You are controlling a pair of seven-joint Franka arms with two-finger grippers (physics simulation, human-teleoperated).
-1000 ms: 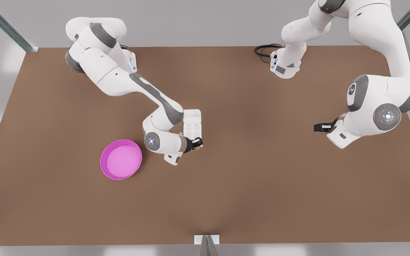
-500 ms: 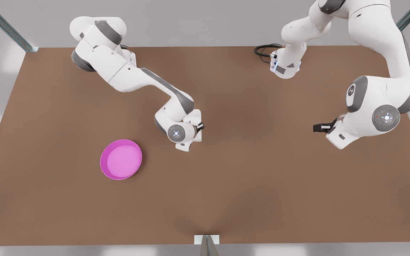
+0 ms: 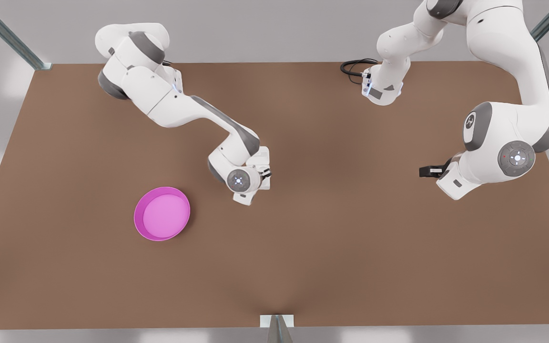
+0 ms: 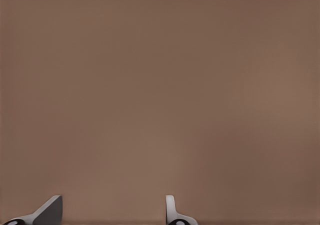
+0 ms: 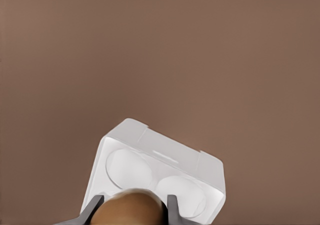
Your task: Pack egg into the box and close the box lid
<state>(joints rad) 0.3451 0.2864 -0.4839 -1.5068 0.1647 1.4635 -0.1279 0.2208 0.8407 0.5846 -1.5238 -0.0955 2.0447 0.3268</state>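
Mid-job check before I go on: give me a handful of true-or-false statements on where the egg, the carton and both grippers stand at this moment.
1. The right gripper is shut on the egg. True.
2. The egg already sits in a well of the box. False: it is between the fingers above the box.
3. The box lid is closed. False: two round wells lie uncovered in the right wrist view.
4. The left gripper is open over bare table. True; that arm waits.
5. The pink dish holds the egg. False: the dish holds nothing.
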